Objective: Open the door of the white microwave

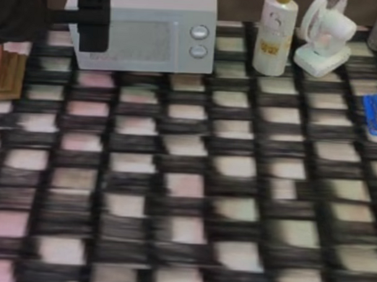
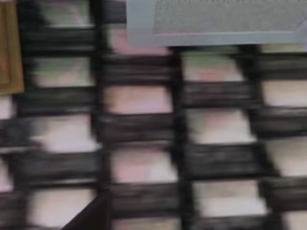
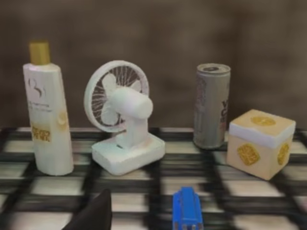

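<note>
The white microwave stands at the back of the table, left of centre, with two silver knobs on its right front. Its door, with the grey mesh window, lies flush against the front. My left gripper hangs at the door's left edge, in front of the microwave. The left wrist view shows the door's lower corner and a single dark fingertip far to one side, with nothing held. My right gripper is out of the top view; its wrist view shows one dark fingertip over the table.
Right of the microwave stand a white bottle with a yellow cap, a white fan and a can. A cream box and a blue object sit near the right edge. A wooden item is at far left.
</note>
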`<state>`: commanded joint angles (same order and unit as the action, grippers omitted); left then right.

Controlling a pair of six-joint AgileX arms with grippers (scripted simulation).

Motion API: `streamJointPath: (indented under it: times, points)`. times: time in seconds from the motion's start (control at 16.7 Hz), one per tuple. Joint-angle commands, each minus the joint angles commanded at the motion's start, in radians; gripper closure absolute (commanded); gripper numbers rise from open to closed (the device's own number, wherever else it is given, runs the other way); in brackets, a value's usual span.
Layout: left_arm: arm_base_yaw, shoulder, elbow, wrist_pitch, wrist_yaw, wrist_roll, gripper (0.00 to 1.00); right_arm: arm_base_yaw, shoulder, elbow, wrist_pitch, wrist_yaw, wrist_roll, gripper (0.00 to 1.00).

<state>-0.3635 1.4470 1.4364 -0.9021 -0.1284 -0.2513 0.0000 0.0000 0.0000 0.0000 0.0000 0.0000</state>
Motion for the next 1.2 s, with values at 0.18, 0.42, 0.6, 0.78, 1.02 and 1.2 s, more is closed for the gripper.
streamJointPath:
  times: [0.18, 0.42, 0.6, 0.78, 1.02, 1.2]
  points:
    - [-0.067, 0.284, 0.297, -0.146, -0.04, -0.068, 0.0, 0.0, 0.0, 0.0, 0.0, 0.0, 0.0, 0.0]
    - [-0.136, 0.596, 0.661, -0.285, -0.089, -0.153, 0.0, 0.0, 0.0, 0.0, 0.0, 0.0, 0.0, 0.0]
    - [-0.17, 0.761, 0.882, -0.342, -0.118, -0.204, 0.0, 0.0, 0.0, 0.0, 0.0, 0.0, 0.0, 0.0]
    - [-0.188, 0.858, 1.019, -0.366, -0.137, -0.237, 0.0, 0.0, 0.0, 0.0, 0.0, 0.0, 0.0, 0.0]
    - [-0.193, 0.886, 1.06, -0.371, -0.143, -0.248, 0.0, 0.0, 0.0, 0.0, 0.0, 0.0, 0.0, 0.0]
    - [-0.188, 0.884, 1.057, -0.369, -0.141, -0.247, 0.0, 0.0, 0.0, 0.0, 0.0, 0.0, 0.0, 0.0]
